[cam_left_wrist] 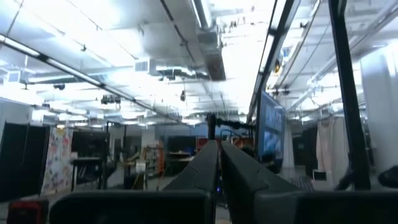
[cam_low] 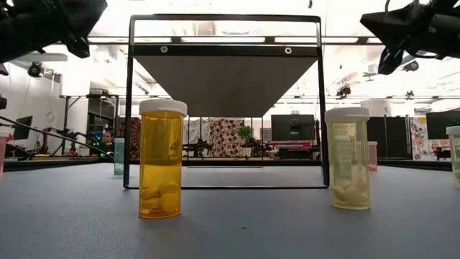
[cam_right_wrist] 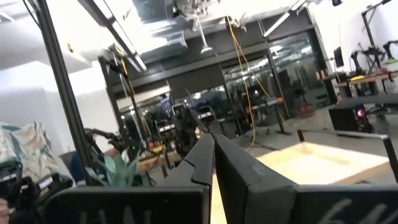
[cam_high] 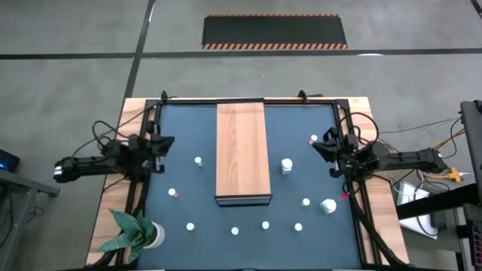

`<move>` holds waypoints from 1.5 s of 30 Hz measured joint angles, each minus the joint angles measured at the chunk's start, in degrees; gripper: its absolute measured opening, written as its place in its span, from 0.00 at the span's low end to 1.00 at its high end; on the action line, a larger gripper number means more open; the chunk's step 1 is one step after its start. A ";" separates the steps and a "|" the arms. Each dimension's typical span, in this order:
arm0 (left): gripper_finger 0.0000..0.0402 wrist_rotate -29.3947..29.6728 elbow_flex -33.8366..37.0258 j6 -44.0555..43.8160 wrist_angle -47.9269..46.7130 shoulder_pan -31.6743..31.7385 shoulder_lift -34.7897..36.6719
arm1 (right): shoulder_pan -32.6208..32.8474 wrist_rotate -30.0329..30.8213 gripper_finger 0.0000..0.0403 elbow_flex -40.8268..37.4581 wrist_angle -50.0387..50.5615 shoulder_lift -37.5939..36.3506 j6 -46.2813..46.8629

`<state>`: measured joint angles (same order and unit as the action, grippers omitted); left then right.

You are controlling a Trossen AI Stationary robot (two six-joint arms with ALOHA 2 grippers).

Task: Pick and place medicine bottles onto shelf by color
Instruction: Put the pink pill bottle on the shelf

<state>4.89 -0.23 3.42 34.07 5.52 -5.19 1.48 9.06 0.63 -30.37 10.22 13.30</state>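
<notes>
Both hands are held clenched and empty above the counter's point(cam_high: 188, 128) sides: left hand point(cam_high: 167, 143); right hand point(cam_high: 318, 145). The medicine bottles point(cam_high: 286, 165) are scattered around the shelf point(cam_high: 242, 150).

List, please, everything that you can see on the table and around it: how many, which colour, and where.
medicine bottles: about ten, mostly white from above, scattered on the mat on both sides of the shelf and in front of it
amber bottle: one, white cap, upright, near the low camera
pale yellow bottle: one, white cap, upright, near the low camera
shelf: one, light-brown wood, middle of the mat
mat: one, dark, covering the table
table: one, wooden rim
plant: one, green in a white pot, near left corner
left hand: dark, shut, empty, left edge
right hand: dark, shut, empty, right edge
</notes>
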 joint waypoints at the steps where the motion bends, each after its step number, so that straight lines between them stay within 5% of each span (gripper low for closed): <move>1: 0.01 0.02 0.00 0.40 0.15 0.00 0.00 | 0.00 0.03 0.02 0.20 -0.45 0.56 0.16; 16: 0.01 0.07 0.00 3.26 4.48 0.02 0.00 | -0.02 9.58 0.02 18.86 8.34 16.13 6.69; 26: 0.01 0.07 -0.32 3.45 4.50 0.02 0.00 | -0.72 20.02 0.02 42.33 50.02 31.33 22.22; 35: 0.01 0.48 -0.37 5.16 4.55 0.02 0.00 | -7.59 19.16 0.02 60.73 90.59 44.53 36.15; 39: 0.01 1.73 -0.37 6.42 4.54 0.04 -0.02 | -10.85 16.38 0.02 64.42 99.53 48.62 36.69; 45: 0.01 1.88 -0.39 6.36 4.56 0.02 0.00 | -15.70 11.63 0.06 64.82 100.12 51.92 33.54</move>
<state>6.76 -0.62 9.78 38.63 5.54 -5.19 -14.22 20.69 65.45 69.74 62.14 46.85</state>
